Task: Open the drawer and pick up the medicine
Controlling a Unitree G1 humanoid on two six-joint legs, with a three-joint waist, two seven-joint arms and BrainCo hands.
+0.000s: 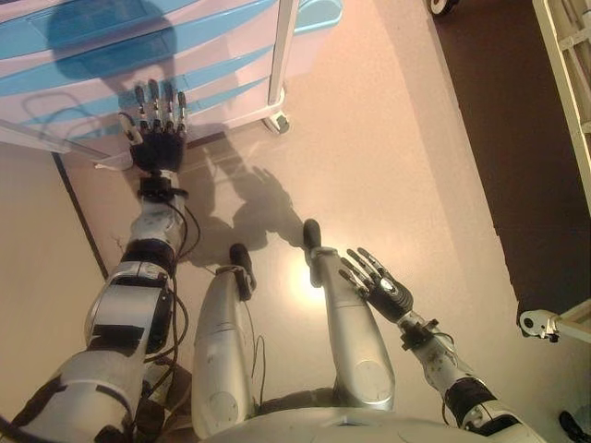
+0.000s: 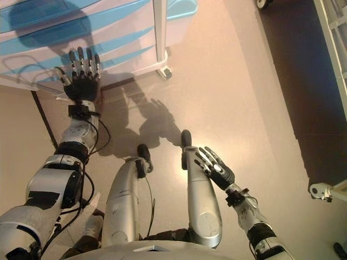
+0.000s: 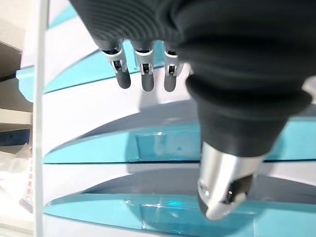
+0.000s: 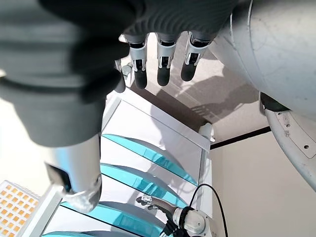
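Drawer unit [image 1: 111, 55]: a white plastic cabinet with curved translucent blue drawer fronts stacked one over another, standing on the floor ahead of the robot, toward its left; a white upright post [image 1: 280, 55] runs down its right edge to a small foot.

Drawers [image 3: 163, 148]: all the blue fronts seen in the left wrist view sit flush in the frame, none pulled out; each has a shallow rectangular recess in the middle.

Medicine: not visible in any view; neither hand holds anything.

Left hand [image 1: 157, 129]: raised on an extended arm, palm of the hand toward the camera, fingers [image 1: 155, 103] straight and spread, dark tips pointing at the lower blue drawer fronts. From the head views the tips overlap the cabinet front; whether they touch it cannot be told. In the left wrist view the fingers [image 3: 146, 74] hang straight in a row with the thumb [image 3: 222, 182] apart, nothing between them.

Right hand [image 2: 216, 168]: low on the robot's right side, well apart from the cabinet, fingers [image 4: 166, 64] extended and loosely spread, empty.

Floor [image 1: 388, 138]: pale beige in front of the cabinet, with a dark strip [image 1: 499, 111] along the right.

Right edge: part of a cream frame [image 1: 568, 65] and a white fitting [image 1: 549, 323] near the lower right corner.
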